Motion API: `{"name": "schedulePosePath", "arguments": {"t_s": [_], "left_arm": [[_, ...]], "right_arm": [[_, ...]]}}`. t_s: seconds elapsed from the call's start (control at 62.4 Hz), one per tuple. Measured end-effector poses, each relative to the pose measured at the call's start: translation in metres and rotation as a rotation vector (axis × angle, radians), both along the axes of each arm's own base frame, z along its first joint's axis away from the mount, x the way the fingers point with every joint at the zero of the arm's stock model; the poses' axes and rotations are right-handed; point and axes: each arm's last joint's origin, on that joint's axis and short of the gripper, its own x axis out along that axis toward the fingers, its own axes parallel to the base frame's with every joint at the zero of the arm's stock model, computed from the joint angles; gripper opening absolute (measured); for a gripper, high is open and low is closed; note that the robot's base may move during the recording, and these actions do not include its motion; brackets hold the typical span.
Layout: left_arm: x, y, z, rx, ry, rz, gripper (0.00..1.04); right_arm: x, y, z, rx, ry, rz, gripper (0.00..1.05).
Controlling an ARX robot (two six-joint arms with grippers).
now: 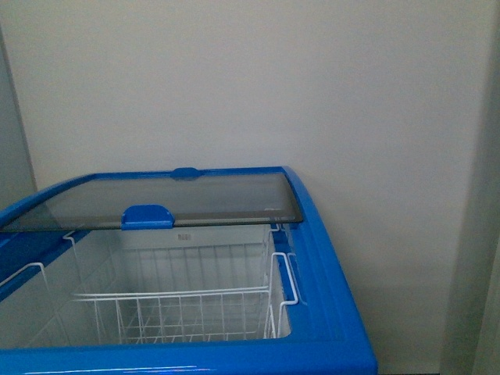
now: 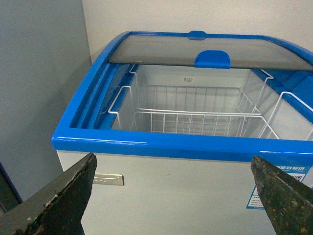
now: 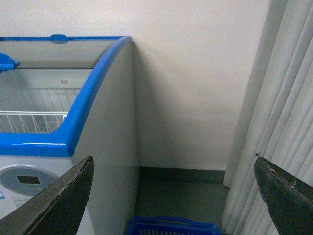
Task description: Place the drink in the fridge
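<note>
The fridge (image 1: 328, 258) is a white chest cooler with a blue top rim, seen from above in the front view. Its near side is uncovered and the glass lid (image 1: 203, 199) with a blue handle (image 1: 147, 217) sits pushed to the back. White wire baskets (image 1: 180, 308) hang inside and hold nothing I can see. The drink is out of view. My left gripper (image 2: 173, 196) is open in front of the fridge's white front wall (image 2: 186, 196), below the rim. My right gripper (image 3: 173, 196) is open beside the fridge's side wall (image 3: 110, 147), over the floor.
A blue plastic basket (image 3: 171, 227) stands on the grey floor beside the fridge. A white curtain (image 3: 279, 112) hangs on one side, a plain wall (image 1: 312, 86) rises behind the fridge, and a grey cabinet side (image 2: 39, 88) stands next to it.
</note>
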Motion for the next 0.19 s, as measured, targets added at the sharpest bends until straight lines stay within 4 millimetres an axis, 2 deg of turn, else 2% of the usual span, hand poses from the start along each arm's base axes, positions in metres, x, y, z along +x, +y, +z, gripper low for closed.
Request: {"name": "schedulePosePath", "arguments": {"t_s": [0.192], "left_arm": [[0.0000,0.0000,0.0000,0.000,0.000,0.000,0.97]], "right_arm": [[0.0000,0.0000,0.0000,0.000,0.000,0.000,0.98]]}}
